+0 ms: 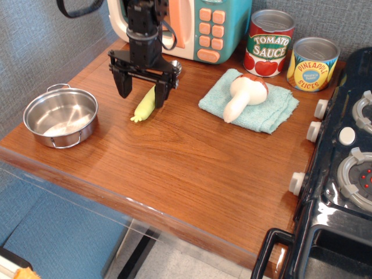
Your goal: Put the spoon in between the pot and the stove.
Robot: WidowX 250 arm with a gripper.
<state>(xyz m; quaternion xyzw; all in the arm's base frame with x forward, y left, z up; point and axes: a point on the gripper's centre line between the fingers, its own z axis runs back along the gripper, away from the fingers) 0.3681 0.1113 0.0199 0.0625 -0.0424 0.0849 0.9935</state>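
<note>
observation.image looks down on a wooden counter (192, 168) whose near edge runs from lower left toward the lower right. The gripper (143, 93) hangs at the far left part, its two black fingers spread wide and empty, one on each side of the spoon (147, 103). The spoon lies flat, its pale yellow-green handle pointing near-left and its far end partly hidden behind the gripper body. Whether the fingertips touch the counter cannot be told.

The pot (60, 117) sits near the left edge of the counter, close to the near edge, well apart from the spoon. The stove (343, 192) stands against the right side of the counter, its white knobs facing left.

Between pot and stove stretches a broad bare span of wood, running along the near half of the counter. The far side is crowded: a teal toy microwave (203, 26) just behind the gripper, a folded teal cloth (261, 110) carrying a white-and-red toy mushroom (244, 94), and two tin cans (290, 49) by the back wall.
</note>
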